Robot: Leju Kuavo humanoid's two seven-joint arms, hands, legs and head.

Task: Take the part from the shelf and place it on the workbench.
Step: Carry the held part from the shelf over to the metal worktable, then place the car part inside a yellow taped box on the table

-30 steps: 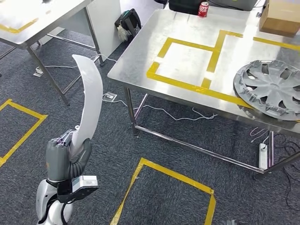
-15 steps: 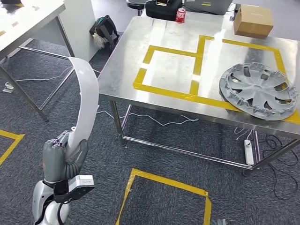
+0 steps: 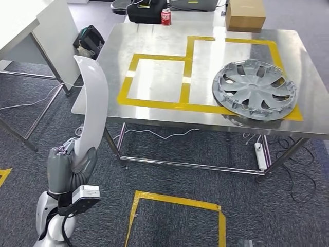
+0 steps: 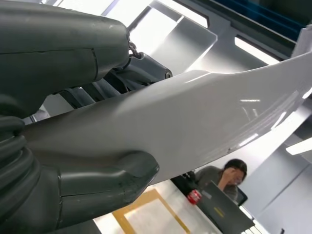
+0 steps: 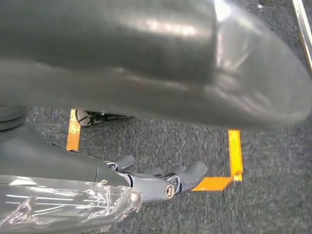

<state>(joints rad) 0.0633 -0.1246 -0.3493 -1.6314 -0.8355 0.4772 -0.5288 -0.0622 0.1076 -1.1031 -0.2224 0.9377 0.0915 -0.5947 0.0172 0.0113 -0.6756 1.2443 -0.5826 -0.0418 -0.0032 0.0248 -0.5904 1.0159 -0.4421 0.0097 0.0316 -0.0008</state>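
Carry step: left hand (image 3: 64, 170), lower left of frame, had its fingers (image 4: 107, 183) clamped on the long curved white plastic part (image 3: 91, 105), held upright off the stainless steel table (image 3: 155, 38). Judged next: step closer, set it in a yellow tape square (image 3: 159, 80). Right hand (image 5: 158, 183) looked empty, fingers loosely extended. Grey wheel cover (image 3: 254, 88) sat at right; grey carpet (image 3: 194, 185) below.

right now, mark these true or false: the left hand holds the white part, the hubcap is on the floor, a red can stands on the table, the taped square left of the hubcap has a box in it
The left hand holds the curved white part: true.
The hubcap lies on the floor: false, it lies on the steel table, over the yellow tape.
A red can stands at the table's far edge: true.
The taped square left of the hubcap holds a box: false, it is bare; the cardboard box sits at the far edge.
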